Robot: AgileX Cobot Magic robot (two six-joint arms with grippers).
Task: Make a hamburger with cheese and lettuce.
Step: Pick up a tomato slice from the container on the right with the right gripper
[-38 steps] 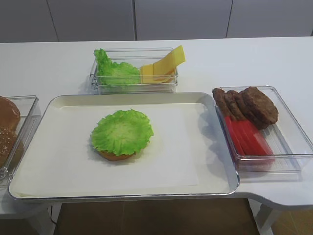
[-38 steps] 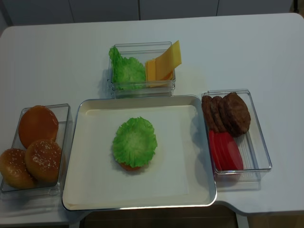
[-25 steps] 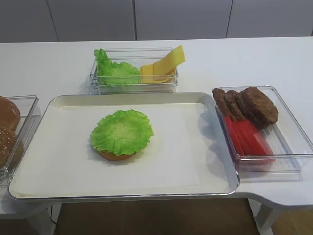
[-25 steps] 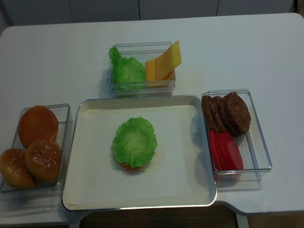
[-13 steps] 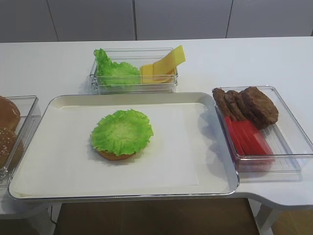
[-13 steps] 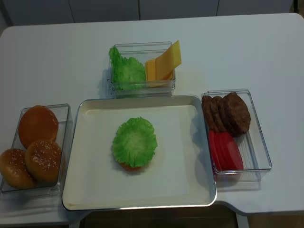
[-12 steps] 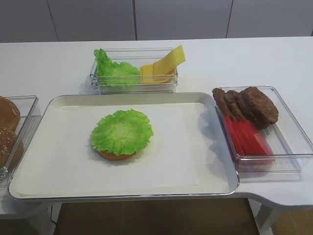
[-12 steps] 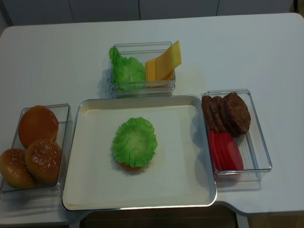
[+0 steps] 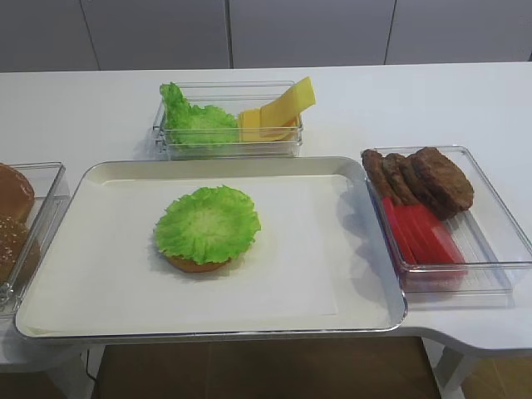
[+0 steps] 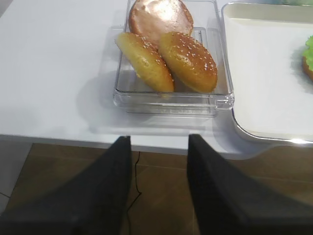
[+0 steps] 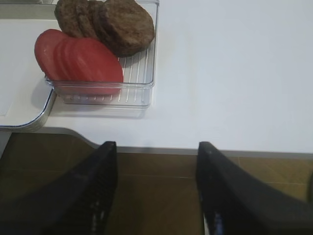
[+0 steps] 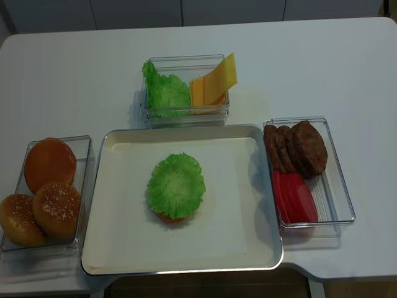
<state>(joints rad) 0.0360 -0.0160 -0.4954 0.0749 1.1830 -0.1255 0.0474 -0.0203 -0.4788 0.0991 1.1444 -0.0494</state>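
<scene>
While the lettuce already sits on the bun base as the started hamburger on the tray, you still need the cheese, waiting in the far bin beside spare leaves. Your right claw hangs wide and empty off the surface; the left claw looks parted, holding nothing.

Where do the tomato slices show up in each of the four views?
Exterior high: tomato slices, right, near end of the clear bin.
Realsense, right, lower half of that bin.
Right wrist, upper left.
Left wrist: not in it.
Shared landmark: the brown patties just behind them.
</scene>
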